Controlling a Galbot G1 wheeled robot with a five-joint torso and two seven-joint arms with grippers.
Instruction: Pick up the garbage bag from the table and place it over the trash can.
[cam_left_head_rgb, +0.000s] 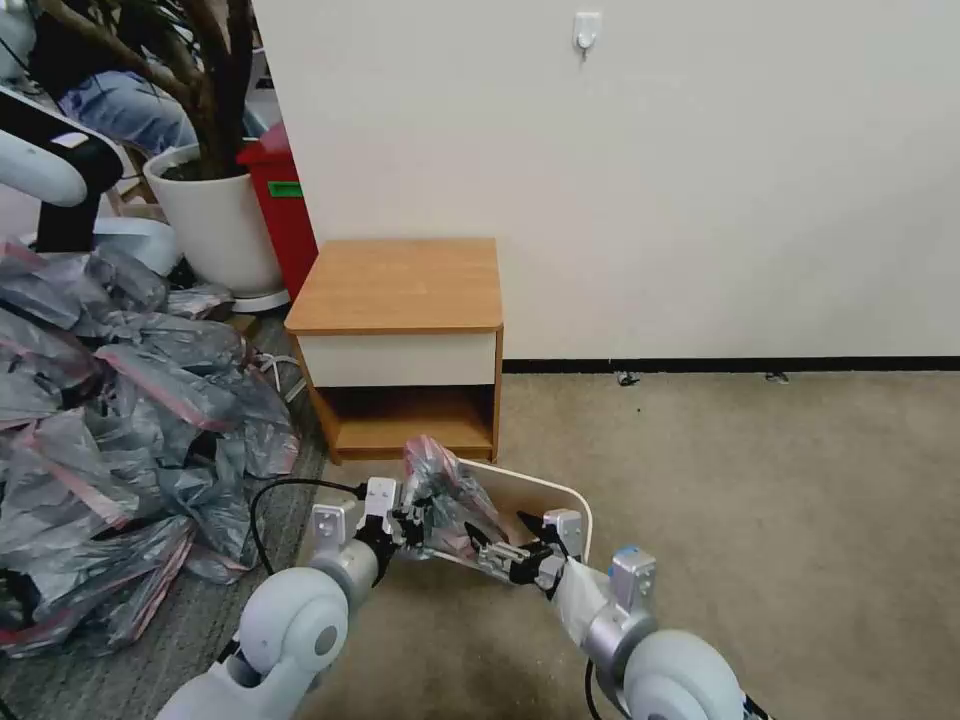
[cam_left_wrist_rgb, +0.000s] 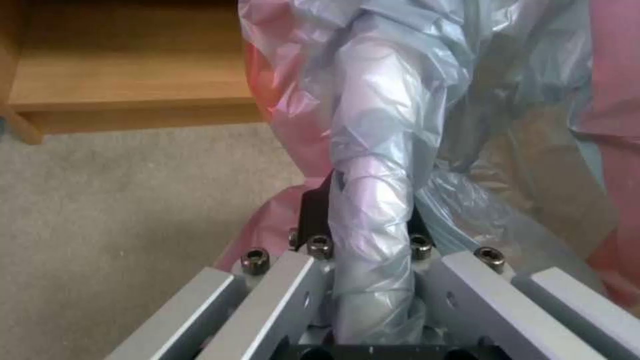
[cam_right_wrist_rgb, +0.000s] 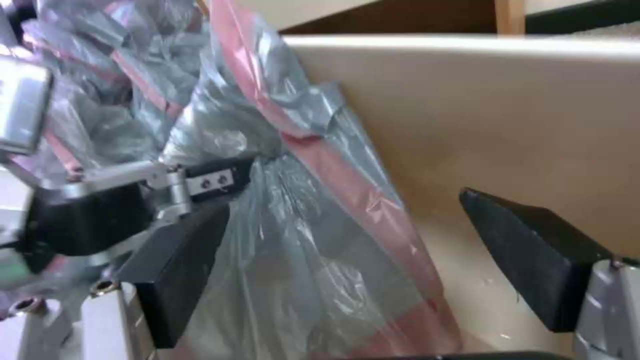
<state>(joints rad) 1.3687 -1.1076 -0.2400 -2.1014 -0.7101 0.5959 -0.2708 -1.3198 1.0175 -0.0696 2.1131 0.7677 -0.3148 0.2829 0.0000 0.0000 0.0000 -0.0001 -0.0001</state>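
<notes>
Heap of grey bags (cam_left_head_rgb: 110, 440) on floor at robot's left. Table (cam_left_head_rgb: 400, 290) against wall, top bare. Trash can (cam_left_head_rgb: 545, 495) on carpet just before table, no readable writing on anything. Garbage bag (cam_left_head_rgb: 445, 495) bunched at can's left rim, hanging into can, pink band running lengthwise. Left gripper (cam_left_head_rgb: 410, 522) clenched on twisted bag neck. Right gripper (cam_left_head_rgb: 492, 545) spread apart, astride bag inside can.

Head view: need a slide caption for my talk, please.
Both grippers at the trash can: left gripper clamps the garbage bag, right gripper open.
</notes>
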